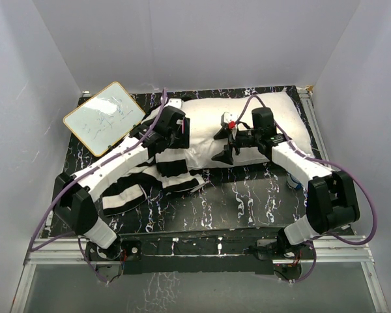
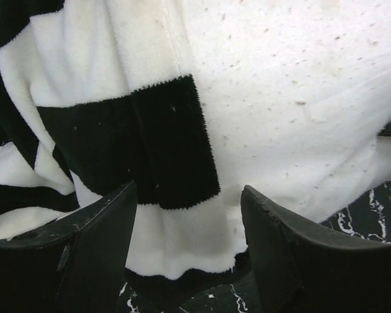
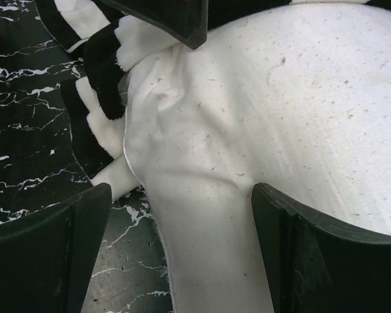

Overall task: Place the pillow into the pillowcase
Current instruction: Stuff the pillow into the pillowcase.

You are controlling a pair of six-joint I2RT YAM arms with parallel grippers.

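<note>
The plump white pillow (image 1: 267, 120) lies at the back of the table, right of centre. The black-and-white striped pillowcase (image 1: 140, 179) is crumpled at its left end and trails toward the front left. My left gripper (image 1: 171, 138) is at that left end, open. In the left wrist view the pillowcase hem (image 2: 137, 130) hangs loose between my left gripper (image 2: 189, 189) jaws, with the pillow (image 2: 300, 78) right behind it. My right gripper (image 1: 223, 145) is open at the pillow's front edge. Its jaws (image 3: 181, 189) straddle that edge without pinching it, and the pillowcase (image 3: 104, 72) is bunched beyond.
A small whiteboard (image 1: 104, 117) with a yellow frame leans at the back left. The black marbled tabletop (image 1: 234, 202) shows in front of the pillow. White walls close in the left, back and right sides. A small blue object (image 1: 292, 181) sits beside my right arm.
</note>
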